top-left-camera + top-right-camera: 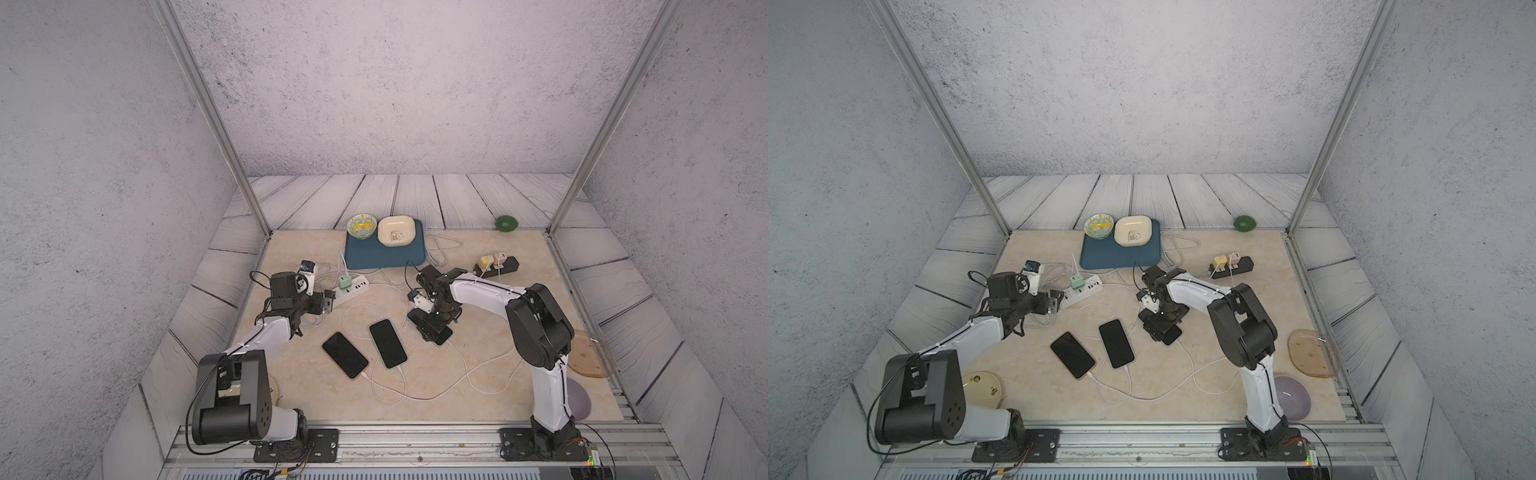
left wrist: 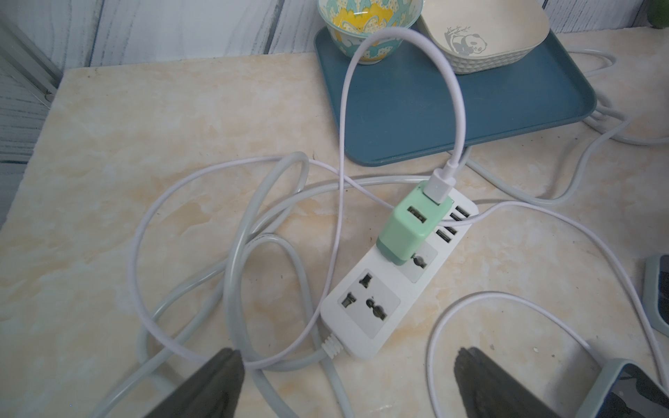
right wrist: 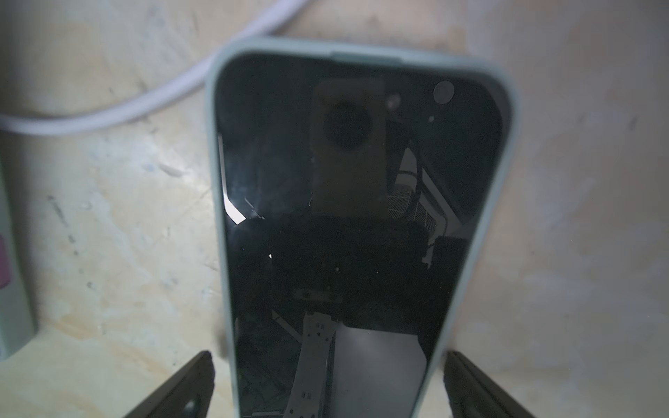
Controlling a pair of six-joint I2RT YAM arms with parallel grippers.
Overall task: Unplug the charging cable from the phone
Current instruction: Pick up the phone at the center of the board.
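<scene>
Three dark-screened phones lie on the marble table, each with a white charging cable at its near end. My right gripper (image 1: 436, 332) is lowered over the rightmost phone (image 3: 344, 217), which has a pale grey-green case. It stands open, one finger on each side of the case with a thin gap, and hides that phone's middle. Its cable (image 1: 459, 355) trails away toward the front. The middle phone (image 1: 387, 344) and the left phone (image 1: 345, 355) lie free. My left gripper (image 2: 347, 353) hangs open above the cord end of the white power strip (image 2: 369, 315), holding nothing.
A green charger (image 2: 409, 231) sits in the white strip. A blue tray (image 1: 382, 257) with two bowls stands at the back, with a black power strip (image 1: 503, 266) to its right. An amber plate (image 1: 586, 353) and a purple bowl (image 1: 579, 401) lie near the right arm. Cables loop across the table.
</scene>
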